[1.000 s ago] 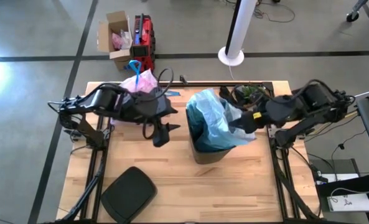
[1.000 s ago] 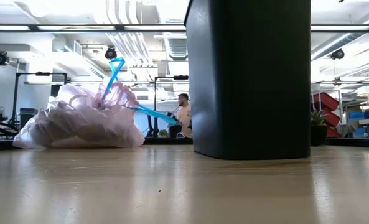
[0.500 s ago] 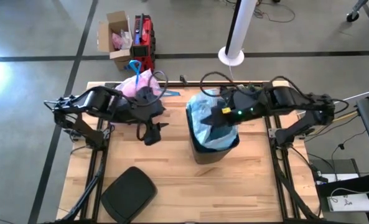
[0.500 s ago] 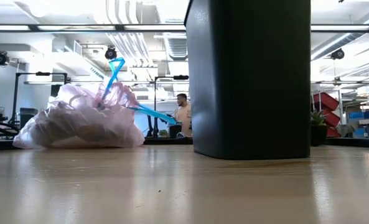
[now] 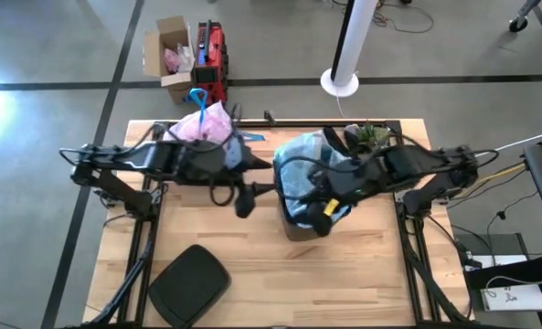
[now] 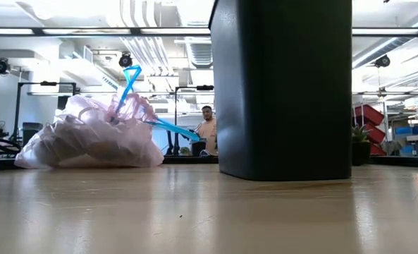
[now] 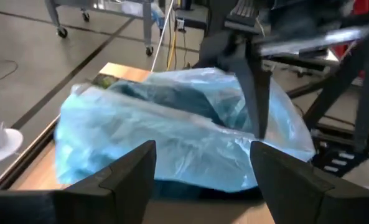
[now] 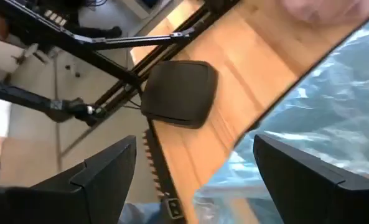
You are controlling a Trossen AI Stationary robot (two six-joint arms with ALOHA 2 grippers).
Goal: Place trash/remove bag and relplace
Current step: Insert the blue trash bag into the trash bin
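Observation:
The bag (image 5: 207,123), pinkish-white with a blue drawstring, lies tied and full on the table's far left, also seen in the low view (image 6: 89,137). The trash does not show. A black bin (image 6: 286,92) stands mid-table with a light blue plastic bag (image 5: 307,160) bunched over its top. My left gripper (image 5: 248,199) hovers open just left of the bin, facing the blue bag (image 7: 172,130). My right gripper (image 5: 324,212) reaches across the bin from the right and stands open over the blue bag's near side (image 8: 333,106). My right gripper's fingers (image 7: 254,93) come down at a slant onto the near side of the light blue bag over the bin's rim. I cannot tell whether they touch the plastic.
A black lid (image 5: 188,283) lies flat at the table's near left, also in the right wrist view (image 8: 179,93). Green and black clutter (image 5: 371,135) sits at the far right corner. Bare wood stretches along the near edge. People sit far off behind the table (image 6: 207,130).
My right gripper has swung from the bin's right side across its top to its near side, rolling as it went. The light blue bag, earlier drawn out to the right, is now bunched over the bin's opening. My left gripper has tipped up and edged toward the bin.

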